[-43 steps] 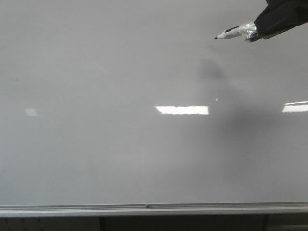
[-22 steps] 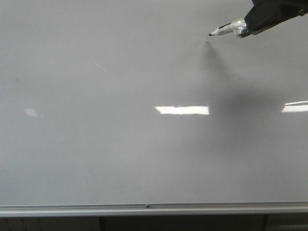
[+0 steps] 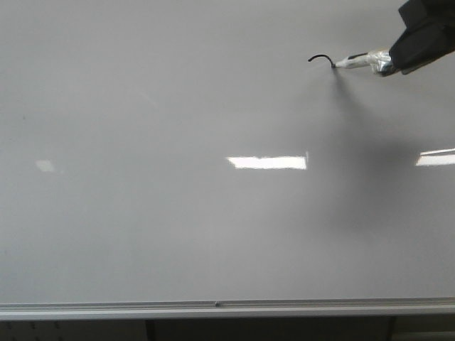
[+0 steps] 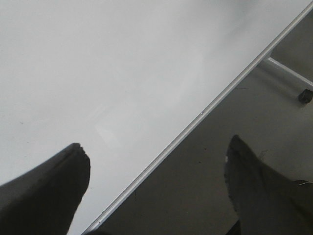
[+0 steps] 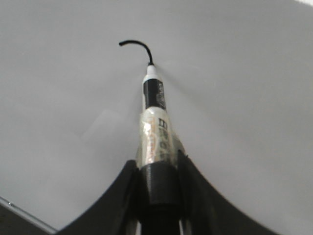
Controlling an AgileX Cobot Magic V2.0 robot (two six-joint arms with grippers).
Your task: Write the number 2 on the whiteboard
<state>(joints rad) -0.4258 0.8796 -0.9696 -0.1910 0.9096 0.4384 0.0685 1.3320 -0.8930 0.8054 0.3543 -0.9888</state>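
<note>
The whiteboard (image 3: 178,234) fills the front view, glossy pale grey, with a silver rail along its lower edge. My right gripper (image 3: 398,58) comes in at the upper right, shut on a black marker (image 3: 361,61) wrapped in tape. The marker tip touches the board at the end of a short curved black stroke (image 3: 320,59), the top arc of the number 2. In the right wrist view the marker (image 5: 155,122) sits between the jaws (image 5: 157,169) and the stroke (image 5: 136,46) curls from its tip. My left gripper (image 4: 156,156) is open and empty over the board's rail (image 4: 205,110).
Bright rectangular light reflections (image 3: 266,162) lie on the board at mid height, and another (image 3: 435,157) at the right. A dark floor (image 4: 234,147) shows beyond the rail in the left wrist view. A soft shadow of the arm (image 3: 370,163) falls below the marker.
The marker tip came down onto the board and moved right, leaving a short curved black stroke. The right gripper shifted right and slightly down.
</note>
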